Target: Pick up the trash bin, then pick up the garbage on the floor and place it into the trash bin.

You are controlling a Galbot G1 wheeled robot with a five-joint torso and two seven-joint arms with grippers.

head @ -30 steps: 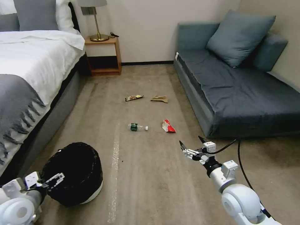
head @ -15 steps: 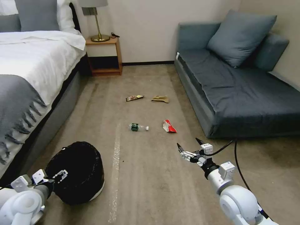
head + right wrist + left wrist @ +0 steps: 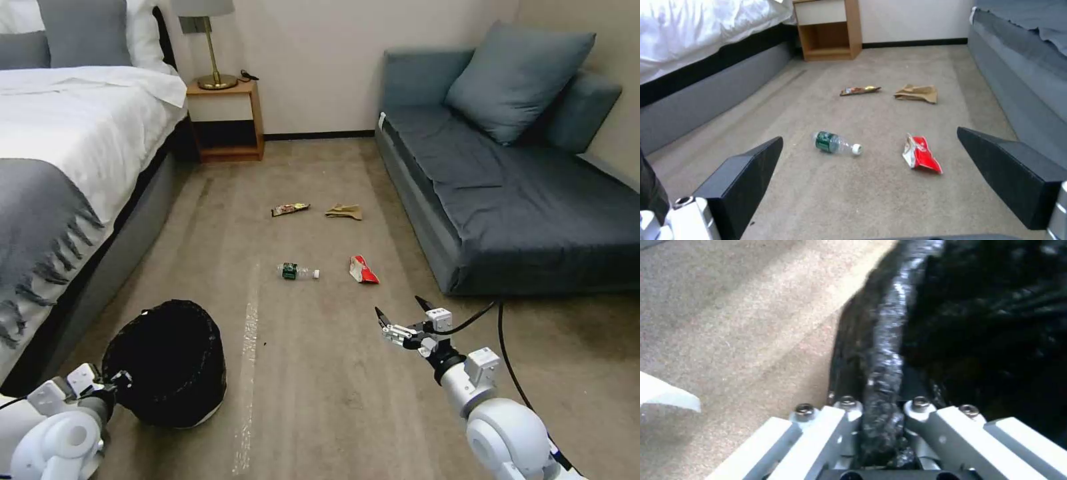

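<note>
left fingers [image 3: 876, 426] pinch crinkly black bag rim of trash bin [image 3: 170, 363]; right fingers [image 3: 400, 315] spread wide.

Even, soft indoor light, faint shadows on the carpet [image 3: 320, 373]; left wrist view blurred, perhaps from closeness.

Bedroom, hotel-like. Made bed [image 3: 73, 127] at my 10 o'clock, nightstand [image 3: 225, 120] with brass lamp [image 3: 210, 40] at 11, grey-blue sofa [image 3: 520, 173] at 2, carpet [image 3: 320, 373] underfoot.
</note>
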